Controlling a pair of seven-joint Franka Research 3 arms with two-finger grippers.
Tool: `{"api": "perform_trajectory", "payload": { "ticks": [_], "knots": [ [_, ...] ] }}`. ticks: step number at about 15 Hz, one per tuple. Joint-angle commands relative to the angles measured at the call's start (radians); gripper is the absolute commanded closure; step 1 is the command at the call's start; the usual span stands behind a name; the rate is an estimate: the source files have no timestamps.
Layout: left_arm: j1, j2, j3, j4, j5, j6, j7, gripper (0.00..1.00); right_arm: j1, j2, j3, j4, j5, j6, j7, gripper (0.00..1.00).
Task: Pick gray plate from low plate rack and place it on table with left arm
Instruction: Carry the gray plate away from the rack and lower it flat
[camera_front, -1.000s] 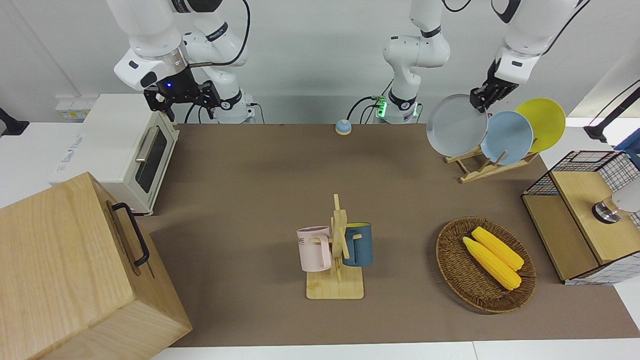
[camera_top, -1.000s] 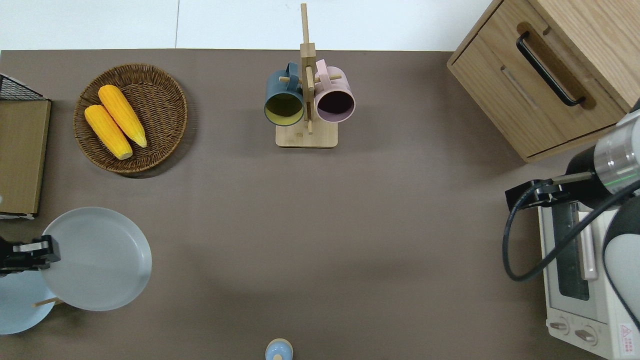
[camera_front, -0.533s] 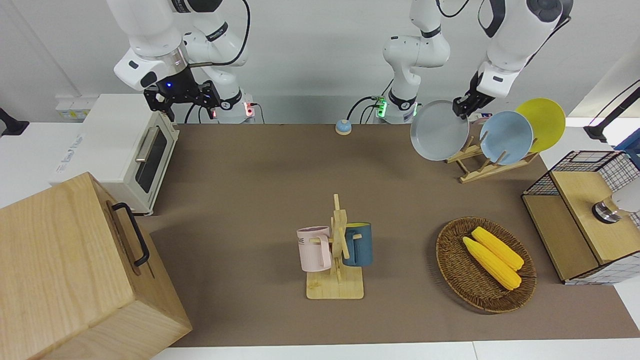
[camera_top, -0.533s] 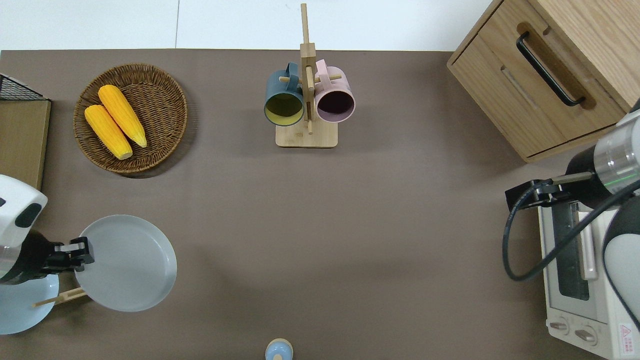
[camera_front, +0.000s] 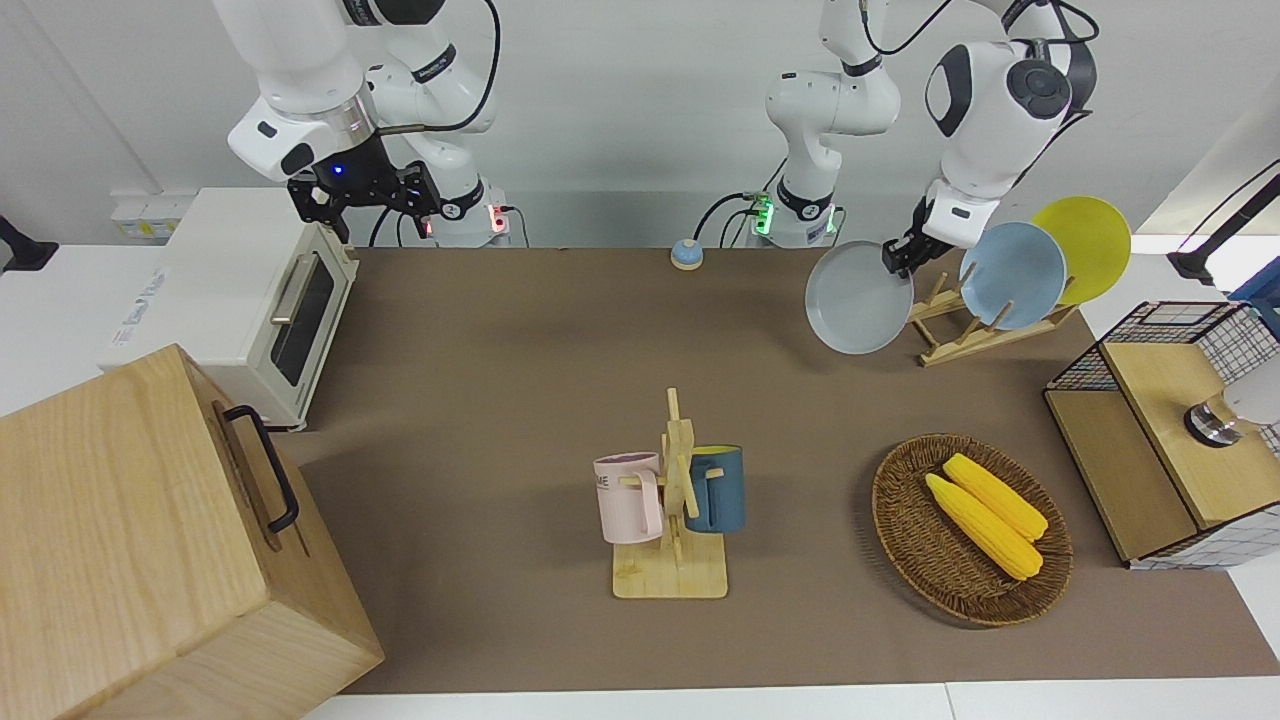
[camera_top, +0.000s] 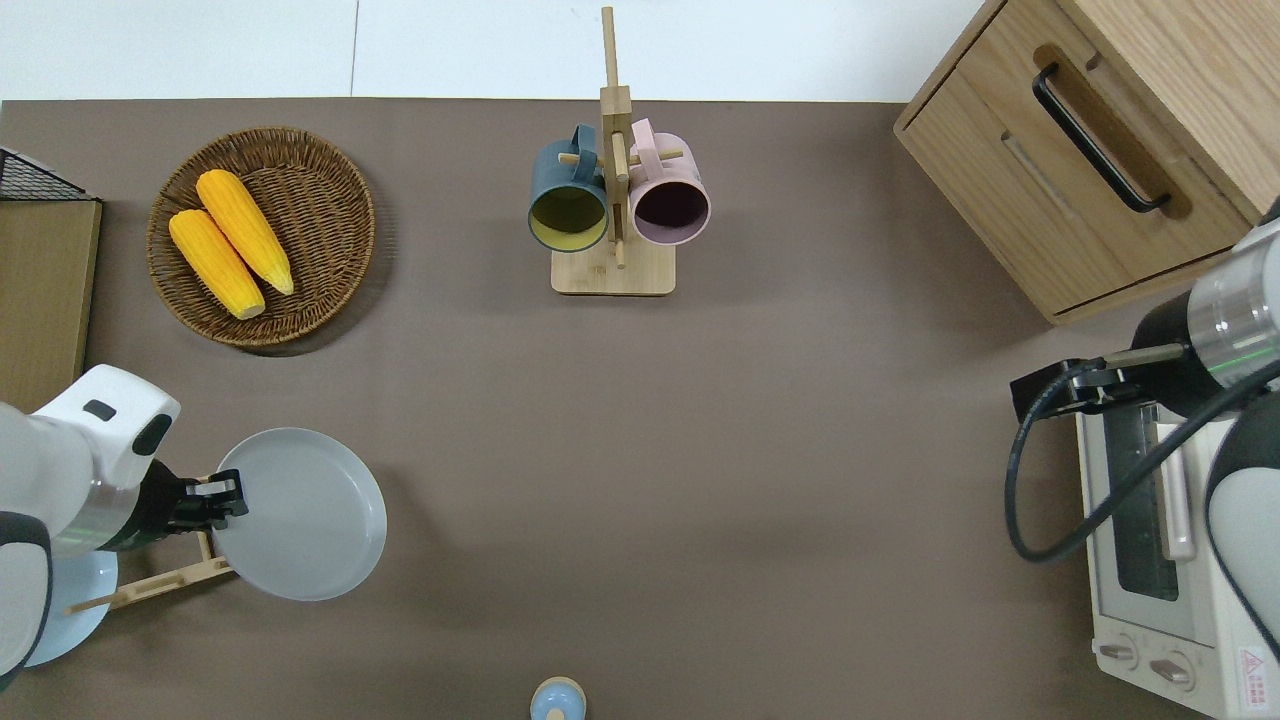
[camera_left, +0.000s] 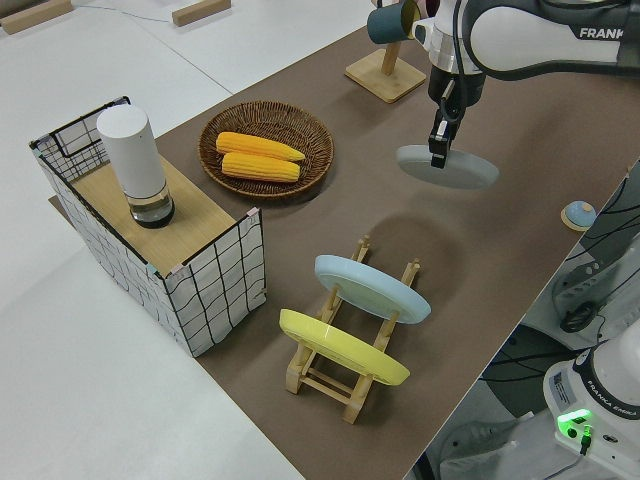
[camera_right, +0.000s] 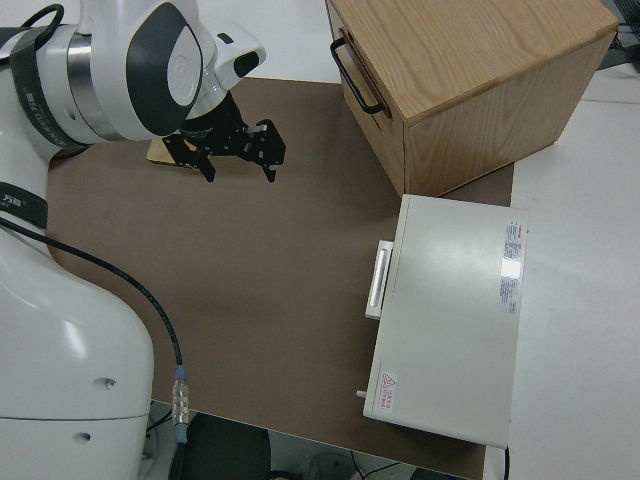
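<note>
**Brown table, gray plate lifted off the rack**

Matte brown table (camera_top: 780, 480) with white borders, set with kitchen items. Nearest the robots: a small blue bell (camera_top: 557, 699), and at the right arm's end a white toaster oven (camera_top: 1160, 560). Toward the left arm's end, the low plate rack (camera_left: 352, 372), still holding a light blue plate (camera_left: 372, 289) and a yellow plate (camera_left: 343, 348) on edge between its pegs. Just beside the rack, toward the table's middle: the gray plate (camera_top: 301, 513), up in the air and steeply tilted, nearly on edge, over bare table. Clamped at its rim by the left gripper (camera_top: 222, 493), jaws narrow around the plate's edge, left arm (camera_front: 985, 110) reaching down from above. Clear of the rack in the left side view, shadow cast on the tabletop below. Farther out: a wicker basket (camera_top: 330, 160) with two corn cobs (camera_top: 232, 243), a wire-sided wooden shelf (camera_left: 150, 250) carrying a white cylinder (camera_left: 134, 165), a wooden mug tree (camera_top: 613, 170) with a dark blue mug (camera_top: 567, 195) and a pink mug (camera_top: 668, 193), and a large wooden cabinet (camera_top: 1090, 150) with a black handle. Right arm parked, right gripper (camera_right: 240, 153) with jaws spread wide and holding nothing.
</note>
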Motion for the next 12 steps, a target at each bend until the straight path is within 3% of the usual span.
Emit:
{"api": "perform_trajectory", "payload": {
  "ticks": [1,11,12],
  "knots": [
    [-0.024,-0.006,0.004,-0.078,-0.011,0.092,-0.036,1.0,-0.023,-0.002,0.021,0.007,-0.006,-0.011,0.012,0.017],
    [-0.025,0.016,-0.017,-0.153,-0.009,0.206,-0.073,1.0,-0.023,-0.002,0.02,0.006,-0.006,-0.011,0.012,0.017],
    [-0.025,0.016,-0.017,-0.153,-0.009,0.206,-0.073,0.95,-0.023,-0.002,0.021,0.007,-0.006,-0.011,0.012,0.017]
  ]
}}
